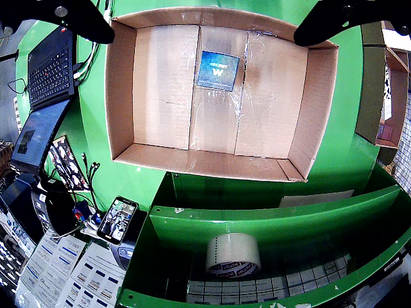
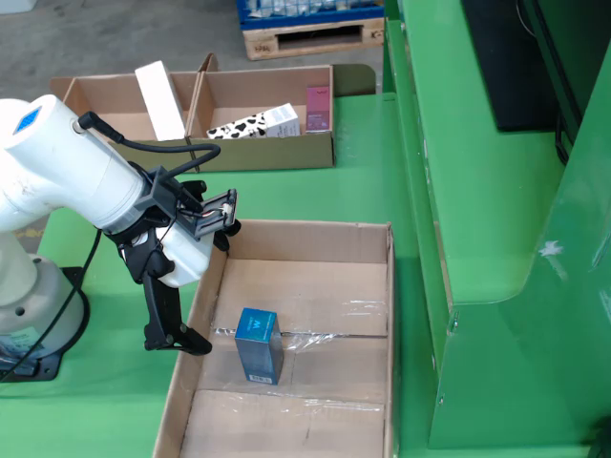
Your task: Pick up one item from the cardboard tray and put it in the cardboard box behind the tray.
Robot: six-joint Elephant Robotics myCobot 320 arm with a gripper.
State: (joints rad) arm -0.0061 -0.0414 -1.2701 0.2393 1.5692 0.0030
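A small blue box with a white "W" [image 2: 258,343] stands upright on the floor of the large open cardboard box [image 2: 368,239]. In the gripper's own view the blue box [image 1: 218,70] lies straight below, on the taped floor of the cardboard box [image 1: 122,83]. My gripper [image 2: 204,282] hangs over the box's left wall, open, with nothing between its black fingers [image 1: 83,19]. Further back, the divided cardboard tray [image 2: 267,153] holds a white box [image 2: 159,100], a cow-patterned carton [image 2: 253,124] and a pink box [image 2: 318,108].
A green shelf unit [image 2: 477,191] rises right of the box. In the gripper view a laptop [image 1: 48,64], a phone [image 1: 117,220] and papers lie on the left, and a tape roll [image 1: 232,255] sits in a green bin below. The arm's base [image 2: 29,315] stands left.
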